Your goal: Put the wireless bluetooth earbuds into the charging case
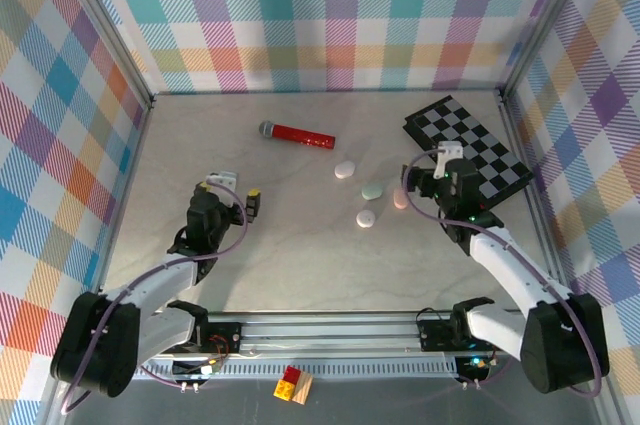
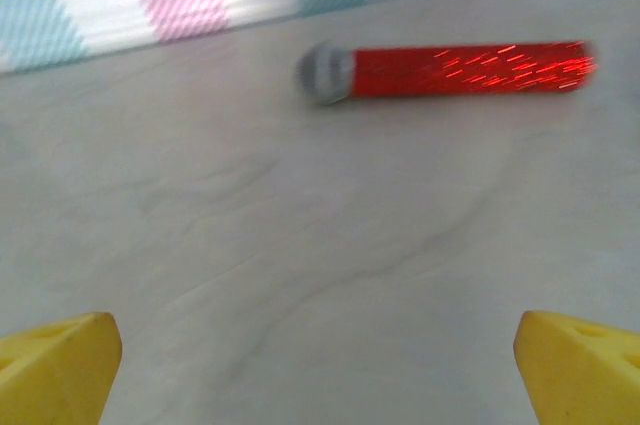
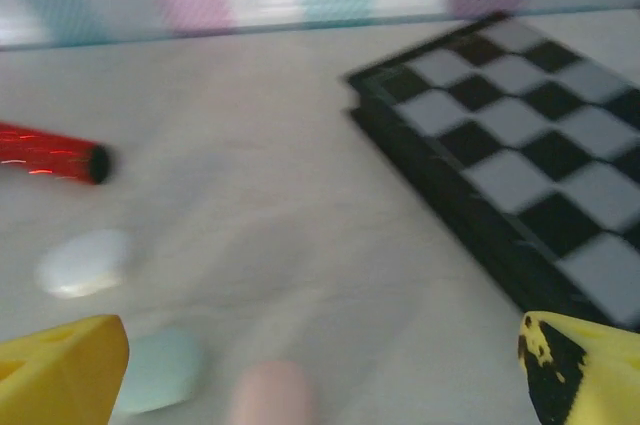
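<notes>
No pick under way on the pink earbud (image 3: 272, 393). For a pick, best to settle squarely over it, drop straight and pinch gently across the narrow sides, without flicking it into the green earbud (image 3: 160, 370) just beside. Spread wide at the right gripper (image 3: 320, 370), clamped on nothing. Resting on the table (image 1: 300, 265), low between those fingers and slightly left of centre: the pink earbud. Spread wide too at the left gripper (image 2: 320, 370), empty, well apart from both, facing the red tube (image 2: 450, 70).
</notes>
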Controlling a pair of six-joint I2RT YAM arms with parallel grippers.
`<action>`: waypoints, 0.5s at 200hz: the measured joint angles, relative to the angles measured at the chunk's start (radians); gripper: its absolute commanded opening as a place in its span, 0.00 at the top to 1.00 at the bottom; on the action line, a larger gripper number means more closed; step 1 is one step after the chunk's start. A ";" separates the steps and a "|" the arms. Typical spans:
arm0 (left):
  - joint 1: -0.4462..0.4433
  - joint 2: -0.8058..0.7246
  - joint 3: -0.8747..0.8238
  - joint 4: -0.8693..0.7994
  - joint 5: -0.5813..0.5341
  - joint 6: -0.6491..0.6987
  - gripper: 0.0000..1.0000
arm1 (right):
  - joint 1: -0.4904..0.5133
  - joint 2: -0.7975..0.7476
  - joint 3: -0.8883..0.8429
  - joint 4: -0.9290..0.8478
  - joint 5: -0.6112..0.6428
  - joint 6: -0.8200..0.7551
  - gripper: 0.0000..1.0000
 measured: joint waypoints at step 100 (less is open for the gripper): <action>0.179 0.468 0.046 0.364 0.059 -0.117 0.00 | -0.194 0.444 -0.182 0.559 -0.107 -0.050 0.01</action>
